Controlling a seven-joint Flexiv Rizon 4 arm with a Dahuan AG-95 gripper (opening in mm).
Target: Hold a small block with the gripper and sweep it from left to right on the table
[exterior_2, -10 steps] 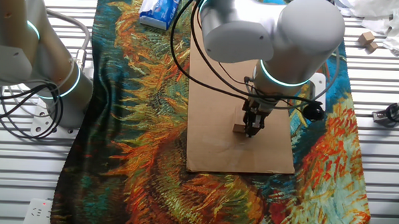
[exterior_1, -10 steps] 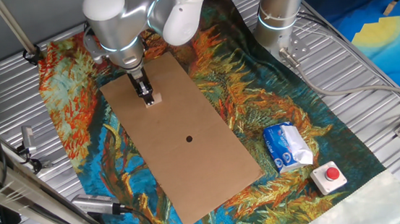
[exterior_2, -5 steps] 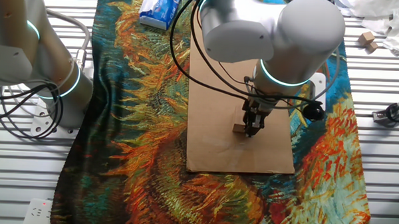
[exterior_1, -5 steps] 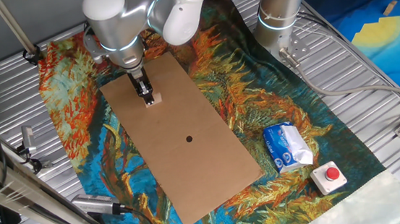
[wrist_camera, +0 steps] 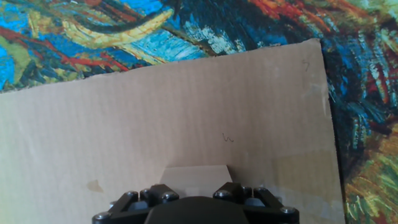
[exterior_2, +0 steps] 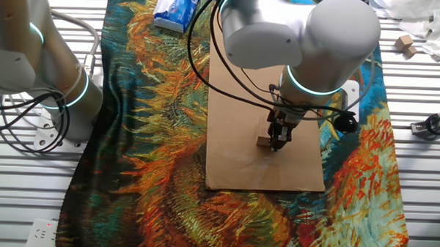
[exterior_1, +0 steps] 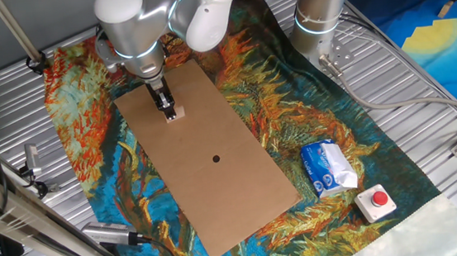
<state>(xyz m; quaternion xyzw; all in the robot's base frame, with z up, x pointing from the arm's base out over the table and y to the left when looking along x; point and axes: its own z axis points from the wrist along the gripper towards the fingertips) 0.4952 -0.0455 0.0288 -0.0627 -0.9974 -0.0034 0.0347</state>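
I am seeing the gripper [exterior_1: 167, 111] clamping the small block [wrist_camera: 196, 175] against the brown board [exterior_1: 216, 179] near its upper end.

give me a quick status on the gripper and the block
Gripper down on brown board, shut on small block. Block resting on the board. Sweep path looks clear; packet and red button well off.
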